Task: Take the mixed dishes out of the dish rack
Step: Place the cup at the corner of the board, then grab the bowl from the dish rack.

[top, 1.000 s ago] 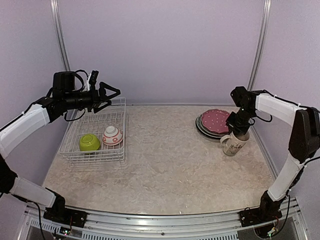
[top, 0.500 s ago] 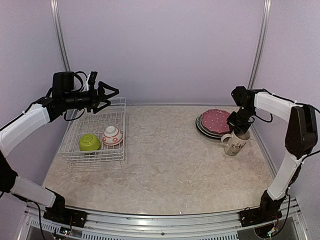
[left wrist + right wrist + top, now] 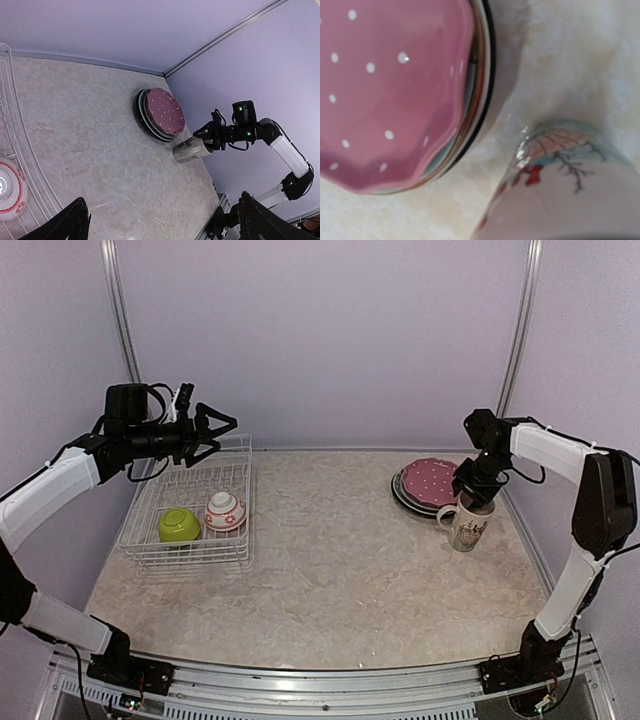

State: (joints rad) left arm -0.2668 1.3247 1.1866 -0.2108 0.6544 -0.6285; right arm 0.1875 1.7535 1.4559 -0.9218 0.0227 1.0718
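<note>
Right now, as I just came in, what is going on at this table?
The right claw sits at the rim of the cream mug, which stands upright on the table beside a stack of plates topped by the pink polka-dot plate. It is opening to let go of the mug. The left claw hangs open above the far end of the dish rack, where the lime-green bowl and the small white-and-red bowl are not yet unloaded.

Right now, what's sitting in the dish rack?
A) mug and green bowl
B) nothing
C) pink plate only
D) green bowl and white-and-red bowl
D: the lime-green bowl and white-and-red bowl sit side by side inside the dish rack, while the mug and plate stack stand outside it at the far right.
</note>
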